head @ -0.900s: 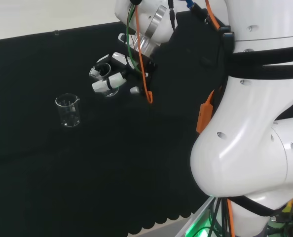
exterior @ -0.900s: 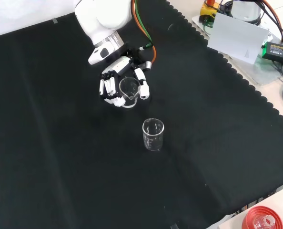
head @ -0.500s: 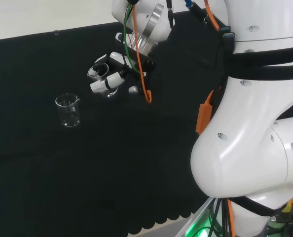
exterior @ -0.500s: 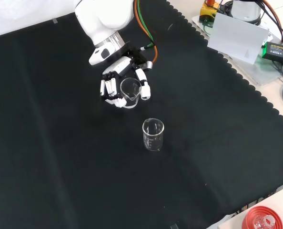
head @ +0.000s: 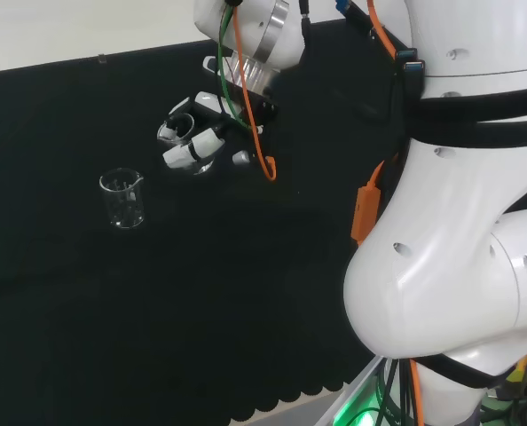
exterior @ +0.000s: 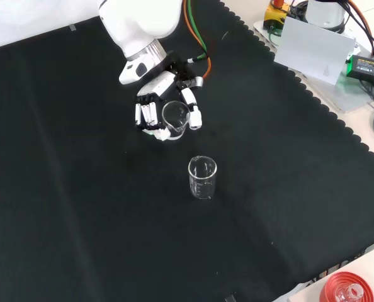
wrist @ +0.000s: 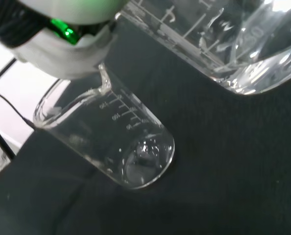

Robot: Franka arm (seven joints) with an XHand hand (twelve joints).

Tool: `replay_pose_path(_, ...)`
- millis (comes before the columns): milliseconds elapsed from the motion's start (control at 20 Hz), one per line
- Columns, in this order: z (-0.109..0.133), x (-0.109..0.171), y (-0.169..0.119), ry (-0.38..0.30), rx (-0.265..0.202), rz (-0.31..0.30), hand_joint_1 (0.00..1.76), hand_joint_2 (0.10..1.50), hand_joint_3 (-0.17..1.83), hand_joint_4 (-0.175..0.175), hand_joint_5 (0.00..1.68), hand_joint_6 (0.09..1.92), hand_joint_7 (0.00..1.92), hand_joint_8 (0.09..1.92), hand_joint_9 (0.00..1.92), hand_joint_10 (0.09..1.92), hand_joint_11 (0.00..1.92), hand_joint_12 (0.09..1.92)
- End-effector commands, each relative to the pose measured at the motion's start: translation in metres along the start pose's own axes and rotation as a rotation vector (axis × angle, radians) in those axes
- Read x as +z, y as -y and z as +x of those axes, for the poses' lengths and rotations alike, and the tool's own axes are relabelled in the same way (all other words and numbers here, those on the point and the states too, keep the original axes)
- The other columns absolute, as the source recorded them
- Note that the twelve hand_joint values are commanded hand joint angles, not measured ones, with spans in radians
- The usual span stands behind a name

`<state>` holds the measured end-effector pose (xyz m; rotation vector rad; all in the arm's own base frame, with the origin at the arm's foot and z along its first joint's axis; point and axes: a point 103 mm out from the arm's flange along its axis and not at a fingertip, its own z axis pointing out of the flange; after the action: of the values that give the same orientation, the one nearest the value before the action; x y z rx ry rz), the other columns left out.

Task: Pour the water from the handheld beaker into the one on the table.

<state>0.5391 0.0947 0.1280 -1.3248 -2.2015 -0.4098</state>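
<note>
Table point(exterior: 80, 207) under black cloth, scalloped edge at front view's right. Beyond edge: grey box point(exterior: 316, 49), cables, red ribbed ring point(exterior: 349, 288) at lower corner. Hand point(exterior: 154, 107) above cloth, fingers point(exterior: 144, 114) curled round handheld beaker point(exterior: 174, 118). Table beaker point(exterior: 203, 178) upright, just below hand in front view, apart from it.

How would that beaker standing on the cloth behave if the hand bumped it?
The standing beaker is taller than wide and looks nearly empty, so it would probably tip rather than slide. Being round, it would likely roll. It looks like clear glass, so possibly fragile, though the black cloth might cushion it.
</note>
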Motion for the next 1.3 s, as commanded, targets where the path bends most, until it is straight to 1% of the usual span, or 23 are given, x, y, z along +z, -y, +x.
replay_pose_path(50, 0.011, -0.005, 0.003, 0.070, 0.001, 0.045, 1.13, 0.75, 0.43, 0.175, 1.37, 0.40, 1.44, 0.15, 1.28, 0.24, 0.75, 1.13)
replay_pose_path(300, 0.018, -0.007, 0.005, 0.122, 0.020, 0.081, 1.13, 0.74, 0.45, 0.175, 1.38, 0.39, 1.47, 0.14, 1.31, 0.23, 0.78, 1.12)
replay_pose_path(350, 0.019, -0.007, 0.005, 0.096, 0.028, 0.039, 1.13, 0.73, 0.45, 0.175, 1.38, 0.39, 1.47, 0.14, 1.31, 0.22, 0.79, 1.11)
replay_pose_path(400, 0.019, -0.008, 0.007, 0.097, 0.033, 0.032, 1.13, 0.73, 0.46, 0.175, 1.38, 0.39, 1.48, 0.13, 1.32, 0.21, 0.80, 1.11)
replay_pose_path(500, 0.020, -0.007, 0.008, 0.127, 0.048, 0.056, 1.13, 0.72, 0.47, 0.175, 1.38, 0.39, 1.50, 0.12, 1.34, 0.20, 0.82, 1.10)
replay_pose_path(550, 0.024, -0.003, 0.005, 0.161, 0.042, 0.077, 1.13, 0.72, 0.48, 0.175, 1.38, 0.39, 1.50, 0.12, 1.34, 0.20, 0.82, 1.10)
replay_pose_path(600, 0.026, -0.003, 0.005, 0.178, 0.042, 0.088, 1.13, 0.72, 0.48, 0.175, 1.39, 0.39, 1.51, 0.12, 1.35, 0.20, 0.83, 1.10)
replay_pose_path(750, 0.029, -0.005, 0.005, 0.194, 0.053, 0.103, 1.14, 0.69, 0.52, 0.175, 1.39, 0.39, 1.54, 0.11, 1.37, 0.18, 0.86, 1.09)
replay_pose_path(950, 0.037, 0.000, 0.000, 0.234, 0.067, 0.134, 1.14, 0.67, 0.55, 0.175, 1.40, 0.39, 1.57, 0.10, 1.40, 0.16, 0.89, 1.08)
replay_pose_path(1100, 0.039, -0.001, -0.002, 0.250, 0.081, 0.139, 1.14, 0.66, 0.57, 0.175, 1.40, 0.40, 1.58, 0.09, 1.41, 0.15, 0.91, 1.07)
replay_pose_path(1200, 0.043, 0.005, -0.004, 0.283, 0.077, 0.158, 1.14, 0.66, 0.58, 0.175, 1.40, 0.40, 1.58, 0.09, 1.42, 0.15, 0.92, 1.06)
replay_pose_path(1300, 0.044, 0.002, -0.004, 0.288, 0.084, 0.165, 1.14, 0.65, 0.58, 0.175, 1.40, 0.40, 1.59, 0.09, 1.42, 0.14, 0.92, 1.06)
